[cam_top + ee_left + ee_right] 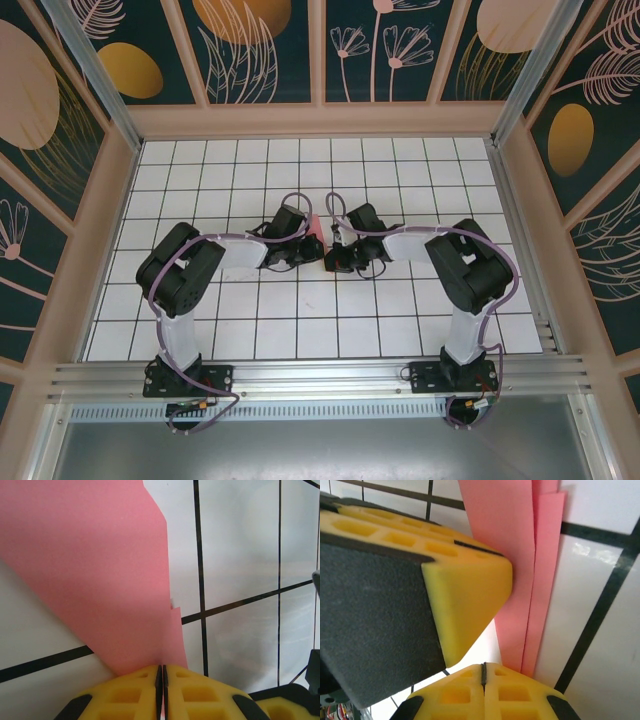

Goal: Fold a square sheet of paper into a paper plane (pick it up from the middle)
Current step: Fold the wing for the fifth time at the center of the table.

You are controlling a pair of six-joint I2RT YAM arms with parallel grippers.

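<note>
The salmon-pink sheet of paper [317,226] is pinched between the two arms at the middle of the table. My left gripper [162,668] is shut on the paper [100,570], which rises out of the seam between its yellow fingers. In the right wrist view the paper [515,555] shows as long, narrow, overlapping layers. My right gripper [483,665] is shut, its pads meeting with nothing seen between them; the paper runs down behind its right finger. A yellow finger of the left gripper [465,580] sits close beside it. Whether the folds form the paper plane I cannot tell.
The white grid-tiled table [300,320] is walled by a beige frame [320,120] at the back and sides. Both grippers [305,243] [335,250] nearly touch at the centre. The arm bases sit on the metal rail [320,378] at the near edge.
</note>
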